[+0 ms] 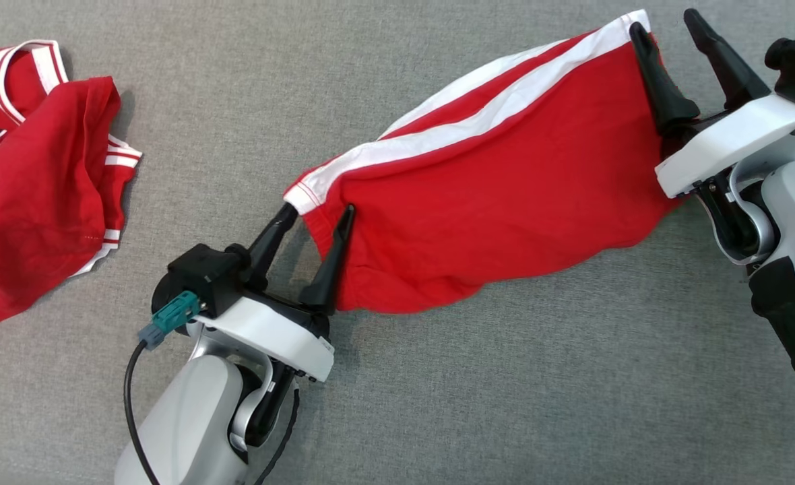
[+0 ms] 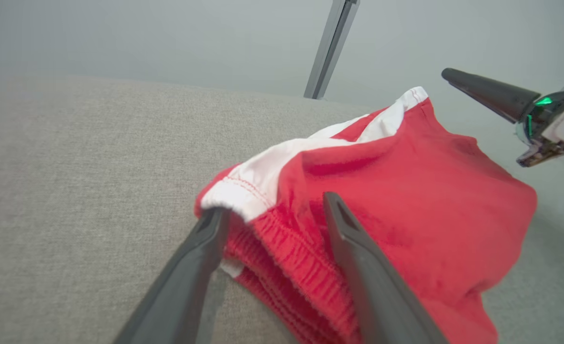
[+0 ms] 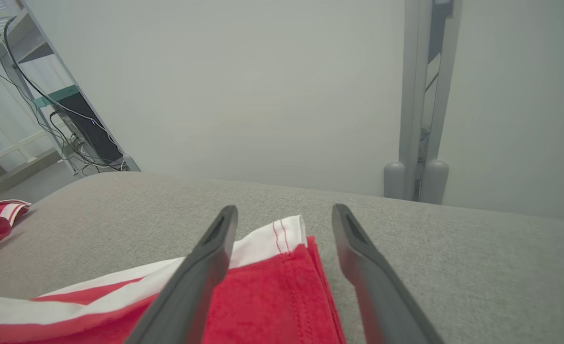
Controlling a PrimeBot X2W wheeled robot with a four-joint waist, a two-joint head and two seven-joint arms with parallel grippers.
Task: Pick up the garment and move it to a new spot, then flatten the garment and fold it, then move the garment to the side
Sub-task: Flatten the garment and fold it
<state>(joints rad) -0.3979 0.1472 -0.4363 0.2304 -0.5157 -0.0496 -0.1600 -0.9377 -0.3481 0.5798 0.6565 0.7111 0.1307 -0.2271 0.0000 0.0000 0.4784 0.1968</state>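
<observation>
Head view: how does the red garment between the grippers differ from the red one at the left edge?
The stretched garment lies drawn out long between the left gripper and right gripper, both open; the crumpled garment sits heaped, apart from them. The stretched garment carries broad white stripes along one side; the crumpled garment has narrow white bands at collar and hem. Both are red with white, on the grey surface.

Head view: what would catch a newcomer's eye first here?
A red garment with white side stripes spans the grey surface diagonally at centre. Its ends sit between the open fingers of the left gripper, lower left, and the right gripper, upper right. A second red garment sits crumpled at the left edge.
</observation>
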